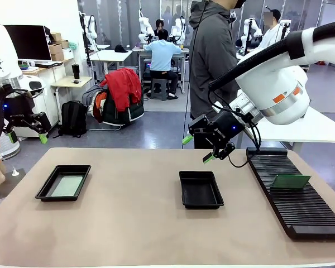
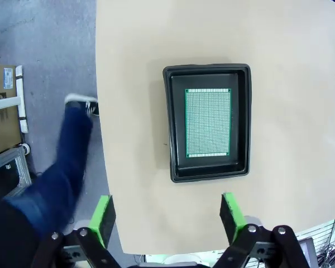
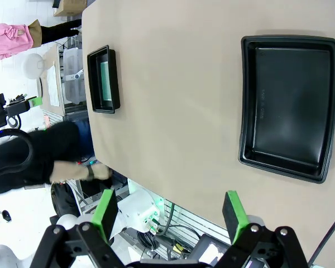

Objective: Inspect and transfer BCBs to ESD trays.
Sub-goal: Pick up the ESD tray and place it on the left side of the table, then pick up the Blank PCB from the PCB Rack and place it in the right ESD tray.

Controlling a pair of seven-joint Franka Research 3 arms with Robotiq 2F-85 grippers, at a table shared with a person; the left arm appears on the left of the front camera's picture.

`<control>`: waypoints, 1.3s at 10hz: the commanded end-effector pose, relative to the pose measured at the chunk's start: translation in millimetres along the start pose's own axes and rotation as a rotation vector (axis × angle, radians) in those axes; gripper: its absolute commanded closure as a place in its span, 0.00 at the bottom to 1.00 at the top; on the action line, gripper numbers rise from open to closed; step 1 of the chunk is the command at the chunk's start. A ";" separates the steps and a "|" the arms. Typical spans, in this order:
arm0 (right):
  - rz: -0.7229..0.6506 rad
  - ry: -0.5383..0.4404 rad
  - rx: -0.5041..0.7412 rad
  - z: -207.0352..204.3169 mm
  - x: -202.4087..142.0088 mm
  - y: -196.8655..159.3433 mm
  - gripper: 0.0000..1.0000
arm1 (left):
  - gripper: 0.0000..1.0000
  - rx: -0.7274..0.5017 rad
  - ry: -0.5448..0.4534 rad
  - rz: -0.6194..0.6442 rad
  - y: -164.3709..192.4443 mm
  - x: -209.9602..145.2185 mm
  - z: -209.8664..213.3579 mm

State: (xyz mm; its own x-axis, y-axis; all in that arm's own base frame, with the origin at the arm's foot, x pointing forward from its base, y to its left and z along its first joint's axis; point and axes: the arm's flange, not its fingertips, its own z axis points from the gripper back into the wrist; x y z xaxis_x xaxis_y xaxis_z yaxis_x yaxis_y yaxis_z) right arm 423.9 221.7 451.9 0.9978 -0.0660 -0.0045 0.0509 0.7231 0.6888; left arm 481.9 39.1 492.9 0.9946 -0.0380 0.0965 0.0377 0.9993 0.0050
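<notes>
Two pincers hang with jaws wide apart, gripping nothing, above the surface (image 1: pixel 134 229). The left pincer (image 2: pixel 166 216) is held high near the surface's left end. A black tray (image 2: pixel 170 128) sits below and ahead of it, apart from the fingers, with a green board (image 2: pixel 207 123) flat on its floor. The right pincer (image 1: pixel 198 149) hovers just behind a second black tray (image 1: pixel 182 192), whose floor is bare. Further right, another green board (image 1: pixel 290 181) stands tilted in a black slotted rack (image 1: pixel 307 215).
</notes>
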 end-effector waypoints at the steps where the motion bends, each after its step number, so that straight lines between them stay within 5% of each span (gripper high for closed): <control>1: -0.007 -0.001 -0.015 0.5 0.8 1.5 0.00 | 0.00 -0.004 -0.004 -0.006 0.5 -0.3 -1.7; 13: 0.000 0.000 0.000 0.0 0.0 0.0 0.00 | 0.00 -0.004 -0.004 -0.006 0.5 -0.3 -1.7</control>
State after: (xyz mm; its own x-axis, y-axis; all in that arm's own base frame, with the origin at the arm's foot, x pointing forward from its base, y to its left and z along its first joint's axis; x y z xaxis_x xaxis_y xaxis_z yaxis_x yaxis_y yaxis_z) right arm 423.9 221.7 451.9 0.9978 -0.0659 -0.0044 0.0509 0.7231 0.6889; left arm 482.2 39.2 492.1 0.9948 -0.0380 0.0948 0.0377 0.9993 0.0049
